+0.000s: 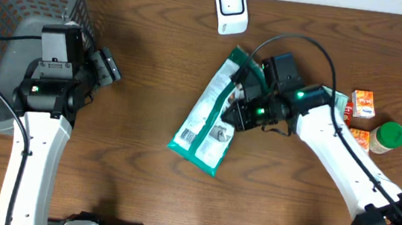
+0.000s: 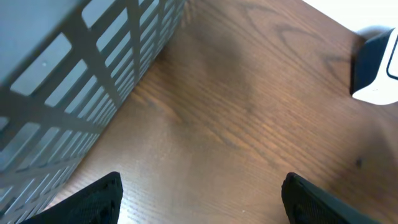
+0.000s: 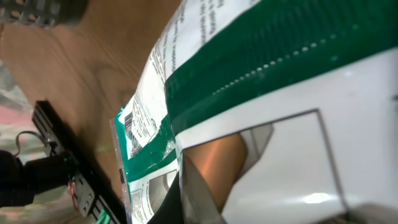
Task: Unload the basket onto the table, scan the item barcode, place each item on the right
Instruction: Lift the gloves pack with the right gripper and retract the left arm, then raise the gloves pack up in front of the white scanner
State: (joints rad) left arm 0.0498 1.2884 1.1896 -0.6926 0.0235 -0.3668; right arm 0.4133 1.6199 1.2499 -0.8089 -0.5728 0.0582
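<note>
I see left gripper (image 1: 107, 69) just beside grey mesh basket (image 1: 18, 3), fingers (image 2: 93, 199) spread wide, nothing between them, bare wooden table (image 2: 249, 124) below. Right gripper (image 1: 237, 107) pinched tight on right edge of green-and-white pouch (image 1: 207, 124). Pouch is mid-table, slanted, top end toward white scanner (image 1: 229, 8), apart from it. Barcode (image 1: 187, 136) on pouch's lower-left end, facing up. Pouch's gripped end is lifted off table. Orange cartons (image 1: 363, 103) and green-lidded jar (image 1: 388, 137) at far right.
</note>
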